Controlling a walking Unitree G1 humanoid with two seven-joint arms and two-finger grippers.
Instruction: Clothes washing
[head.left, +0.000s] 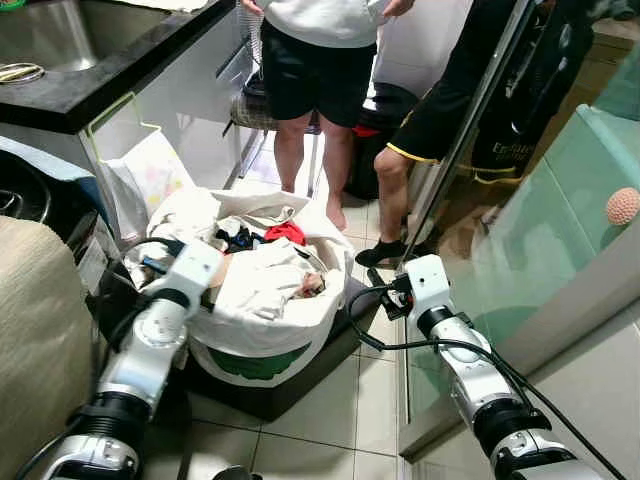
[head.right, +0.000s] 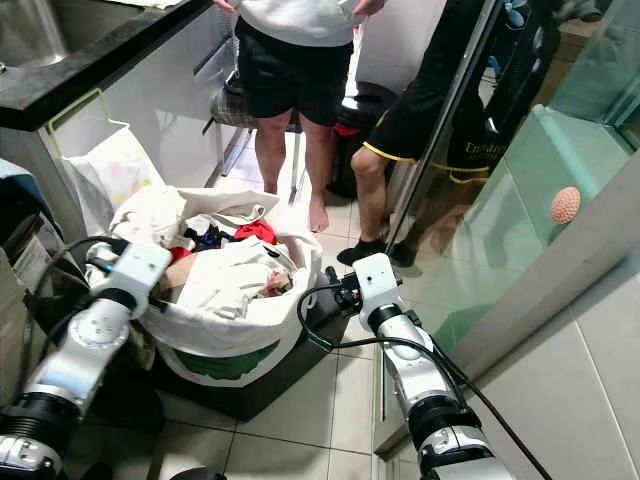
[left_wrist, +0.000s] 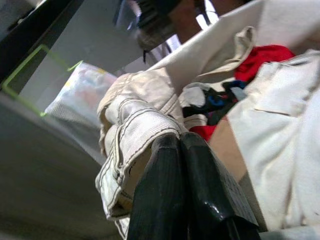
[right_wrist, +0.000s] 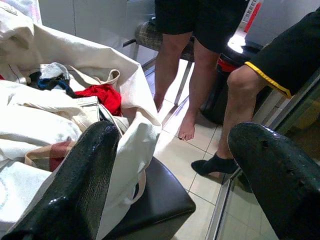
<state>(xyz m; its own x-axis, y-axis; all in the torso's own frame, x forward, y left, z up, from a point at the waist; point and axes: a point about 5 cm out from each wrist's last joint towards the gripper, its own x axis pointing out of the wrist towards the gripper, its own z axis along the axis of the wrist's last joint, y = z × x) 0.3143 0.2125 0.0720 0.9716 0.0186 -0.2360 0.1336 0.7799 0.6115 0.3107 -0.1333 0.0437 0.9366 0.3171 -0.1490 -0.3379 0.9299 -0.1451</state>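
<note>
A large white fabric laundry bag (head.left: 262, 335) with a green print on its near side sits on a low dark stool (head.left: 300, 385) on the tiled floor, in front of the robot. It is stuffed with clothes: a cream-white garment (head.left: 262, 282) on top, a red piece (head.left: 286, 232) and some dark blue-black items (head.left: 238, 238) toward the far side.

The left gripper (left_wrist: 182, 150) is at the left rim of the bag, its two black fingers pressed together with no gap, tips against a thick cream stitched fold of cloth (left_wrist: 135, 135); whether any cloth is pinched between them cannot be told. The right gripper (right_wrist: 172, 165) hangs just right of the bag's near right edge, above the stool, its fingers spread wide and holding nothing.

Beyond the bag stand two people: one barefoot in black shorts (head.left: 318, 75), the other in black shorts with yellow trim (head.left: 430, 125) and a dark sock. A black-topped bench (head.left: 120, 65) runs along the far left, with a white plastic bag (head.left: 145, 175) below it.
</note>
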